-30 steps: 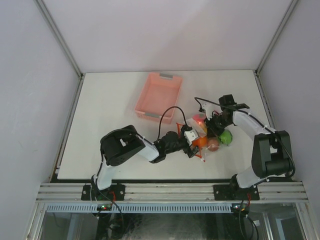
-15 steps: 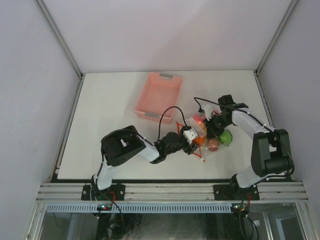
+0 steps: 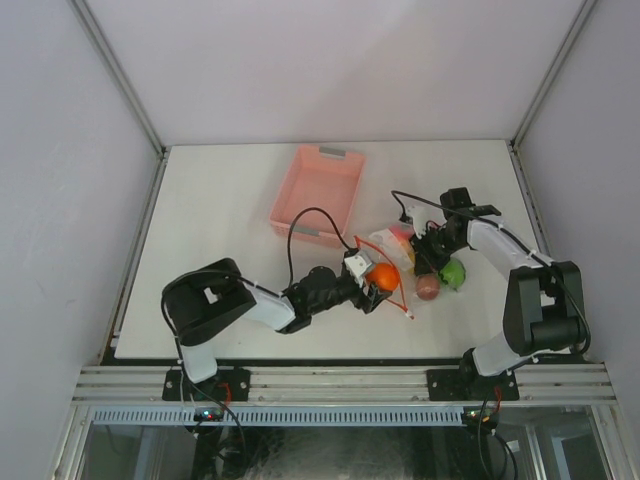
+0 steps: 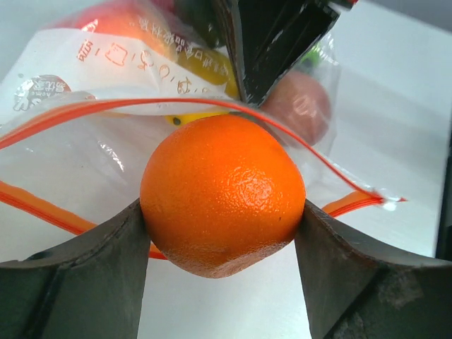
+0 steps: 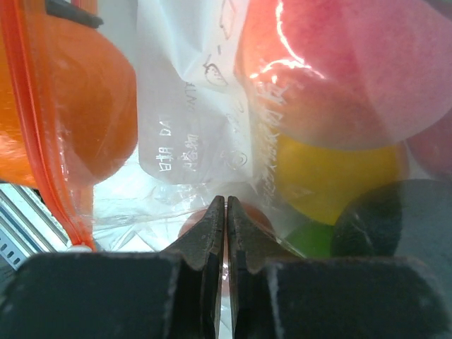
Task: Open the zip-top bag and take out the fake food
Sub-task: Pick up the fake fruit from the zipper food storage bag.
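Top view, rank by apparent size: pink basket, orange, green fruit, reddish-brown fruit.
1. pink basket, clearly largest.
2. orange and green fruit in the zip-top bag: these look alike, and the orange may sit nearer the camera.
3. reddish-brown fruit, slightly smaller.

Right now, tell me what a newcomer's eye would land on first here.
The glossy orange fruit, clamped in the left gripper at the open mouth of the zip-top bag, front centre of the table. To its right, the right gripper pinches the clear plastic beside the other fake food, and the pink basket sits farther back.
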You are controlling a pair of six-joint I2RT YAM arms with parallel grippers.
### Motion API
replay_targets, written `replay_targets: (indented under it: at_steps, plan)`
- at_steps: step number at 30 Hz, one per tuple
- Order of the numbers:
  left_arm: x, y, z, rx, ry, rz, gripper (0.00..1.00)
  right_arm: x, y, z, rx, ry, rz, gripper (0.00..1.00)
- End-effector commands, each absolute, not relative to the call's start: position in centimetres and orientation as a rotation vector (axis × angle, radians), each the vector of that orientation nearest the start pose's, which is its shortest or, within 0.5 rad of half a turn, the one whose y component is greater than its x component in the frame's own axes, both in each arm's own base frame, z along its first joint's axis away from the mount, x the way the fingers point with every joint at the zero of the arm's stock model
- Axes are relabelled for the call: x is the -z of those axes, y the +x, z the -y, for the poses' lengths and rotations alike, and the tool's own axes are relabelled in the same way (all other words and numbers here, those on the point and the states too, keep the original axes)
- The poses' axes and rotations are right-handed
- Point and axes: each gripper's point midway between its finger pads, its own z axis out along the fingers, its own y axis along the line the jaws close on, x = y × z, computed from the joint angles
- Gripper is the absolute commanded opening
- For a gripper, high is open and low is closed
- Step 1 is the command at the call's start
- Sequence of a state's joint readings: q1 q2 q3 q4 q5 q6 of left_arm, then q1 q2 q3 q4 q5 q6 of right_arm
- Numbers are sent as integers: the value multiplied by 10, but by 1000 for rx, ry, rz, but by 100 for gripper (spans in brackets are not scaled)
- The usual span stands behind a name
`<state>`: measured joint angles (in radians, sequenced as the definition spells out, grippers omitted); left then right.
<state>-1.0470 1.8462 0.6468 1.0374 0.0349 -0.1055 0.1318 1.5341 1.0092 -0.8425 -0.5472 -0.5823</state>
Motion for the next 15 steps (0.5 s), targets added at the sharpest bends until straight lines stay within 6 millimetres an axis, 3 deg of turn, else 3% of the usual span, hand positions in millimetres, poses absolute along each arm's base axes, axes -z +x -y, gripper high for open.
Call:
replay_targets:
  at_steps: [1, 7, 15]
  plan:
    - [-118, 226, 413, 1026, 722, -1608, 30, -92, 266, -109, -679, -1036, -2452, 3]
    - [-121, 229, 394, 1107, 652, -1730, 26, -99, 267, -109, -689, -1031, -2425, 3]
    - [-135, 215, 382, 1178, 655, -1772, 25, -104, 267, -109, -697, -1030, -2404, 3]
